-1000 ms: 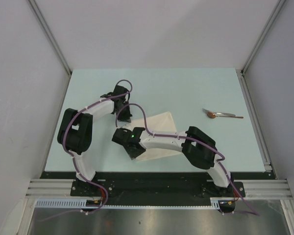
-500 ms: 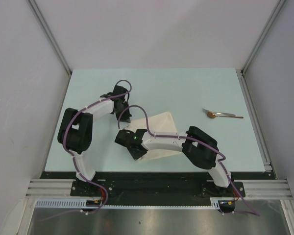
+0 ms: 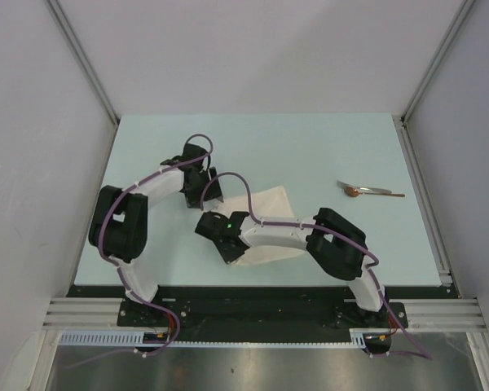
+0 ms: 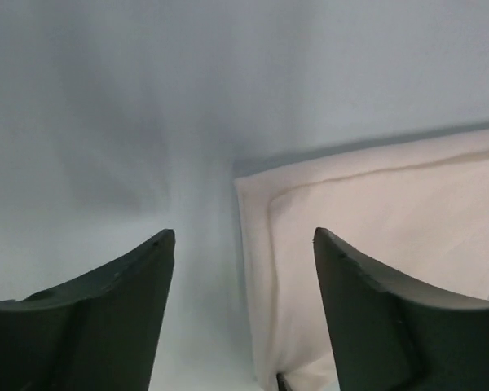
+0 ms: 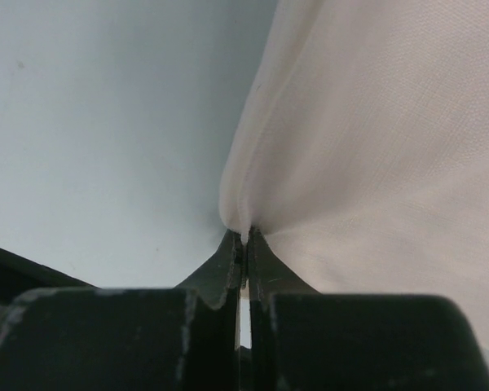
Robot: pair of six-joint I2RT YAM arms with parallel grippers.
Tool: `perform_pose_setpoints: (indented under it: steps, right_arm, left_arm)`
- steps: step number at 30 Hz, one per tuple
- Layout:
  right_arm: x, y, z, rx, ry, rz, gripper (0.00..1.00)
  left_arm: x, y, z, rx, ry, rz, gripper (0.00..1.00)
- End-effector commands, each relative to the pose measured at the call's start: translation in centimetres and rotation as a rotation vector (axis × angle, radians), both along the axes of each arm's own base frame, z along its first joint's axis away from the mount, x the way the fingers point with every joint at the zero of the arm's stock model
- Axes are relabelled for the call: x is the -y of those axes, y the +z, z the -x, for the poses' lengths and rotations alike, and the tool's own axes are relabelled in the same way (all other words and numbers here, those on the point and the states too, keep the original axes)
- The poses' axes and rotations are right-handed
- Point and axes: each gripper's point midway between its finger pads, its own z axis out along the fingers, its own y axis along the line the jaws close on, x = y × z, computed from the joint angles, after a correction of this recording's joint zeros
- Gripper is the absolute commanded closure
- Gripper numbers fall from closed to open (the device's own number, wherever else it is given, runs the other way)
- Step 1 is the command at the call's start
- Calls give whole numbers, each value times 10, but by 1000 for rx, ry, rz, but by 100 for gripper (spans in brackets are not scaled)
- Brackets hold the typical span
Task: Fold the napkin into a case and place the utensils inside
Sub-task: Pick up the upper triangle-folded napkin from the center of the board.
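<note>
Since prev. frame L elbow [image 3: 116, 225] swung left; L pincer [image 4: 243, 233] wide open, empty, over napkin [image 3: 270, 205] far-left corner; R pincer [image 5: 244, 238] clamped tight on near-left edge.

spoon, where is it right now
In the top view, the spoon lies on the table's right side, well to the right of the napkin, not touching it.

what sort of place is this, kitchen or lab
Probably a lab test cell, not a kitchen: bare white panels wall in a pale table, with a napkin and spoon laid out.
</note>
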Motion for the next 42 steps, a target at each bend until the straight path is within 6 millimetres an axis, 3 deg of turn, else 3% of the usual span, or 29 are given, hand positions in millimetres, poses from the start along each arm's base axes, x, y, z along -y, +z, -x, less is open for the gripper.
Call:
perform_pose_setpoints:
  steps: [1,5,14,21,28,32,37,42]
  right_arm:
    - [-7,26,-10,23,-10,-102,100]
    - [-7,37,-8,10,-7,-154,100]
    - [-9,57,-15,4,-32,-246,100]
    - [-6,60,-18,1,-46,-260,100]
    - [-6,64,-19,-2,-48,-281,100]
    - [-1,67,-21,1,-58,-287,100]
    - [3,73,-24,-2,-70,-311,100]
    - [6,72,-24,-6,-75,-314,100]
  left_arm:
    - [-3,41,4,60,58,52,14]
    - [16,51,13,47,42,176,10]
    - [41,29,24,-34,13,242,9]
    - [41,10,29,-86,39,203,10]
    - [45,-7,26,-121,88,218,20]
    - [41,-11,24,-115,111,199,27]
    - [35,-16,25,-113,151,206,42]
    - [29,-17,24,-105,165,215,48]
